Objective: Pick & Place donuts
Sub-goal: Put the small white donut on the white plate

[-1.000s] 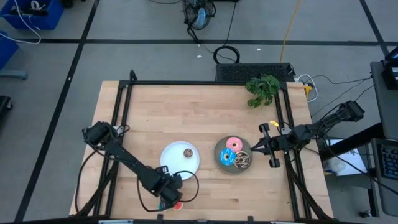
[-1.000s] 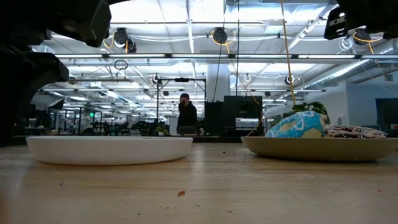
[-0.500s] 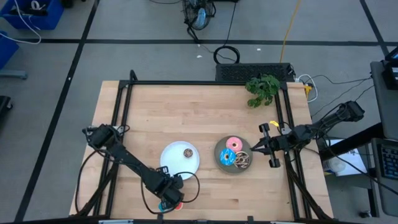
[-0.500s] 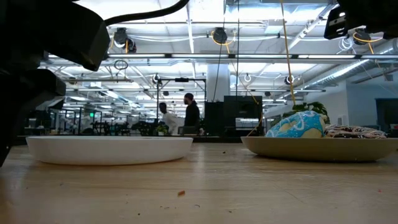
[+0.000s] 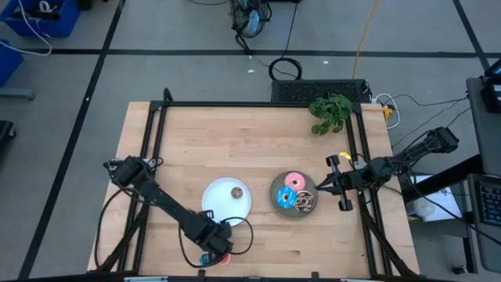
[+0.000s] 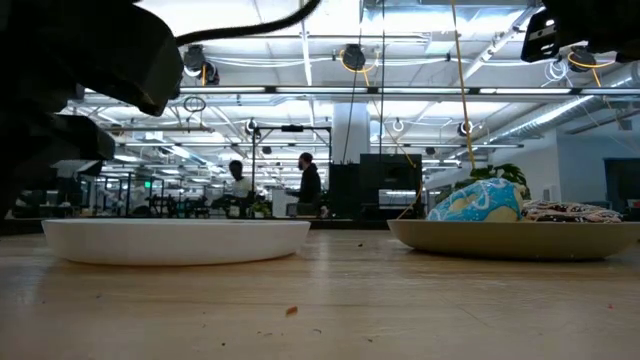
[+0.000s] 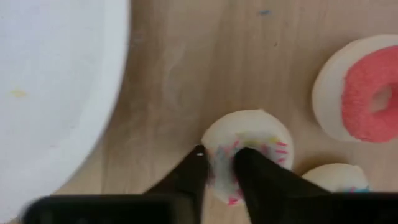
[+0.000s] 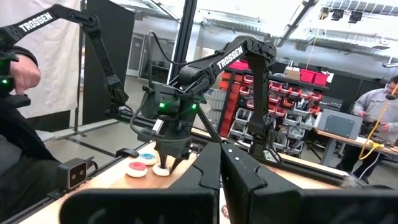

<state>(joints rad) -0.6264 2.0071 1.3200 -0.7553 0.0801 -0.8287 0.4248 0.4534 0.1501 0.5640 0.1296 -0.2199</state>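
Just beside the round white plate (image 5: 207, 205), off its near edge toward the table's front: left gripper (image 5: 213, 254), lowered onto a cluster of mini donuts. Fingers (image 7: 249, 171) drawn narrow, pinching one side of the white mini donut with coloured sprinkles (image 7: 249, 134). Close by it, the red-iced mini donut (image 7: 367, 93), and touching or nearly touching it, a third mini ring (image 7: 333, 177), mostly hidden. White plate rim (image 7: 50, 93) near, not touching any of them.

On the white plate, a lone brown mini donut (image 5: 236, 192). To the plate's right, just beside it, a round grey plate (image 5: 275, 202) holding the pink donut (image 5: 294, 180), blue white-drizzled donut (image 5: 286, 197) and dark brown drizzled donut (image 5: 305, 201). Beyond the grey plate, right gripper (image 5: 319, 188), closed and empty, waiting. Far from the white plate, at the back right, a green leafy plant (image 5: 330, 112).

From above, the cluster mostly covered by the left arm. From the right wrist, seen clearly: red (image 8: 137, 168), blue (image 8: 147, 156) and white (image 8: 161, 169) rings on the wood under the left gripper (image 8: 168, 163); a person's hand (image 8: 18, 71) at one edge. From table height, the two plates' rims (image 6: 175, 240) (image 6: 515, 238), the blue and dark drizzled donuts' tops (image 6: 478, 202), and two people (image 6: 240, 185) far behind.
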